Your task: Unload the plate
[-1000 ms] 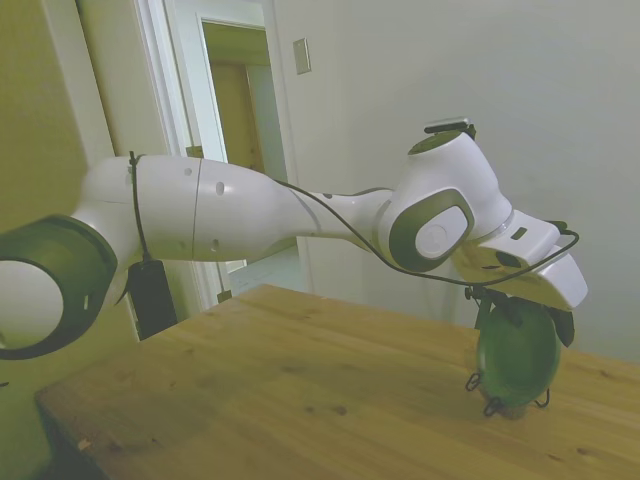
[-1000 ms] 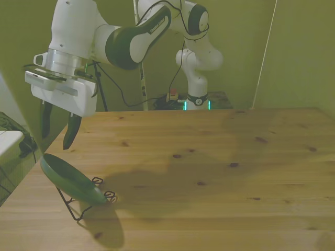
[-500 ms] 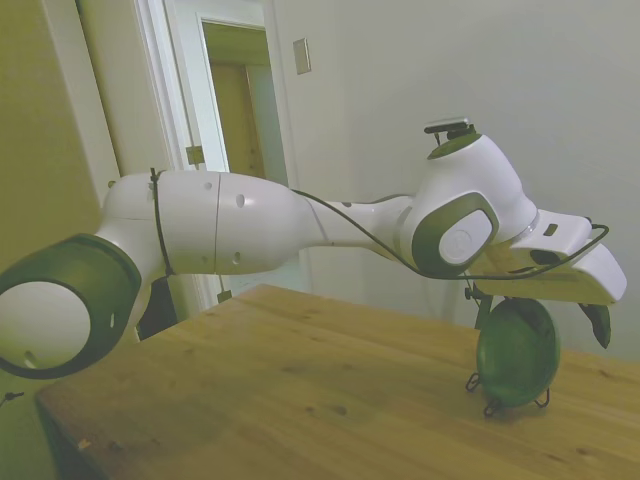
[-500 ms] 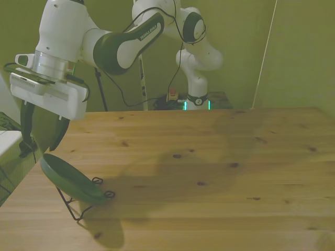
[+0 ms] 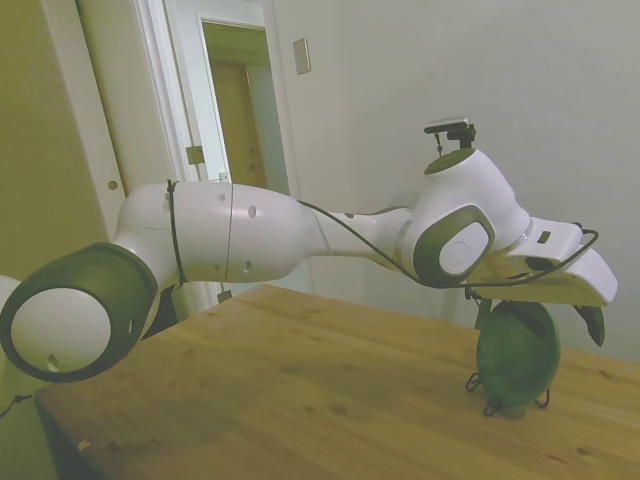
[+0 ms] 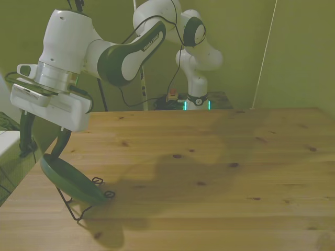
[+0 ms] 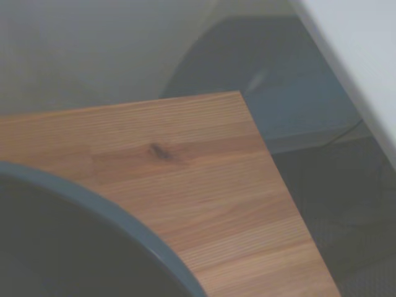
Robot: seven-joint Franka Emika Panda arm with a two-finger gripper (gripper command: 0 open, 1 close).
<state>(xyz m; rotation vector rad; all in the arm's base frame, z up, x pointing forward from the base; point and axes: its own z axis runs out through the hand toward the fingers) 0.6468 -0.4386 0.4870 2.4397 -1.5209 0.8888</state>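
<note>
Gripper (image 6: 43, 147) spread wide over the racked plate (image 6: 70, 179).

The dark green plate leans tilted in a thin black wire stand (image 6: 78, 206) near the table (image 6: 209, 172) corner at the front view's left; the fingers straddle its upper rim, grasping nothing.

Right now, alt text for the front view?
A dark green plate leans tilted in a thin black wire stand at the front view's left on a wooden table. The white arm's gripper hangs above the plate's upper rim, fingers open.
</note>
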